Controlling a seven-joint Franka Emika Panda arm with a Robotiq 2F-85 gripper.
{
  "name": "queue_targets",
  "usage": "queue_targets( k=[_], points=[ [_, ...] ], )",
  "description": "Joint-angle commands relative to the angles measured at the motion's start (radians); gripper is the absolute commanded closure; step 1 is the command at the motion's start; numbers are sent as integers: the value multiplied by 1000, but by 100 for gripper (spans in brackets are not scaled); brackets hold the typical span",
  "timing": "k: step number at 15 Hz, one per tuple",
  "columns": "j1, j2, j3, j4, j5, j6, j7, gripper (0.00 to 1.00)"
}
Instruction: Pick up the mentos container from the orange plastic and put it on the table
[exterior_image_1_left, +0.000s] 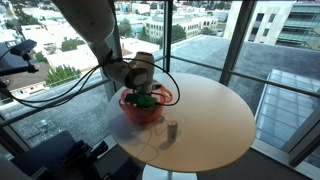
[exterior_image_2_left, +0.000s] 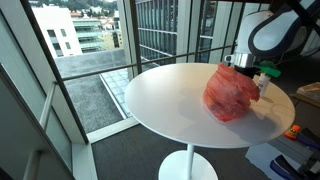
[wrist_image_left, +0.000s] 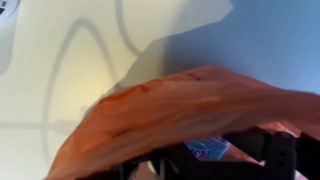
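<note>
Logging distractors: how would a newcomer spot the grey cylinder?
Start at the round table. The orange plastic bag sits on it, under the gripper. The cylinder stands alone beside the bag on bare tabletop: small, upright, grey, where the bag is wide and orange.

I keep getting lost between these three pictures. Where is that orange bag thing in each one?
In an exterior view: the orange plastic bag sits left of centre, on the table's left part.
In an exterior view: it sits right of centre, on the table's right part.
Wrist view: it fills the lower middle, very close.
Shared landmark: the pale round table beneath it.
</note>
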Motion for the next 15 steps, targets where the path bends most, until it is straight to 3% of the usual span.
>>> queue_targets(
  k=[1,2,3,5,11,15],
  points=[
    [8,7,-15,10,-31,-15,35,73],
    [12,4,-20,9,-40,-15,37,80],
    [11,1,-21,7,-40,-13,37,38],
    [-2,-11,-10,3,-24,-20,21,43],
    [0,-51,-19,-6,-23,-56,45,1],
    [15,-76,-33,-8,-30,-102,97,0]
  ],
)
